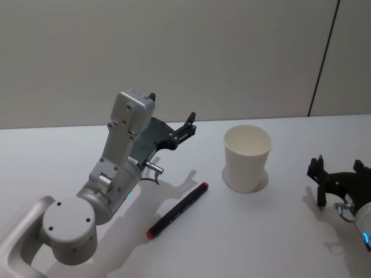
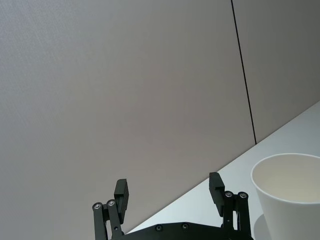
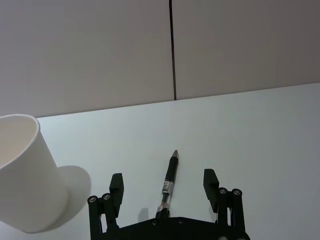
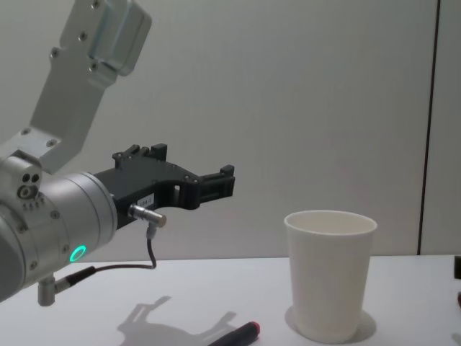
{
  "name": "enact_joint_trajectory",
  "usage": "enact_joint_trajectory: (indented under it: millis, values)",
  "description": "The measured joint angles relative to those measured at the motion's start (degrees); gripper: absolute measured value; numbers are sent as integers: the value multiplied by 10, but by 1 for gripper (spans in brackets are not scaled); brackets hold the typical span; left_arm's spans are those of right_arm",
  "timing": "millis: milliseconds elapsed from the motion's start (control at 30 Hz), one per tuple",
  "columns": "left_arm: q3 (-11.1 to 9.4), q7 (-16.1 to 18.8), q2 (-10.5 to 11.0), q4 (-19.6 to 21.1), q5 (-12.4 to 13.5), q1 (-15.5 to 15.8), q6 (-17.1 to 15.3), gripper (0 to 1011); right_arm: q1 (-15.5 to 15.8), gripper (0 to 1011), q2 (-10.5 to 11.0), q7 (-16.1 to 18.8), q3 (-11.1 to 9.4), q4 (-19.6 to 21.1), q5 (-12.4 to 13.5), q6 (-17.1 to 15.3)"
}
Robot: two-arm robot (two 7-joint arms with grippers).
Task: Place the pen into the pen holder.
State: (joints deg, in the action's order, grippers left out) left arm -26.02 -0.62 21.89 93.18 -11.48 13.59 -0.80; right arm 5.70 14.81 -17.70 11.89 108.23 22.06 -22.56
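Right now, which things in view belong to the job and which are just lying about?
Job:
- pen, lying on the table
- pen holder, upright
- left gripper, open, raised near the pen

Lying about:
- second, darker pen, on the table by the right gripper, which is open

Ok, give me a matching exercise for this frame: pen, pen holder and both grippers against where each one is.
1 pen
2 pen holder
3 left gripper
4 right gripper

A standing upright
B raised, left of the pen holder
C lying flat on the table
D low, right of the pen holder

Pairs: 1-C, 2-A, 3-B, 4-D
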Motion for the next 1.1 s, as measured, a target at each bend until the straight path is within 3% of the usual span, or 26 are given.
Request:
enact_joint_trajectory:
  millis: [633, 1100]
  values:
    - [0, 0, 0, 0, 0, 0, 0, 1001, -40, 1002, -40, -34, 1, -24, -28, -79]
    - [0, 0, 0, 0, 0, 0, 0, 1001, -68, 1002, -60, -20, -3, -60, -36, -104]
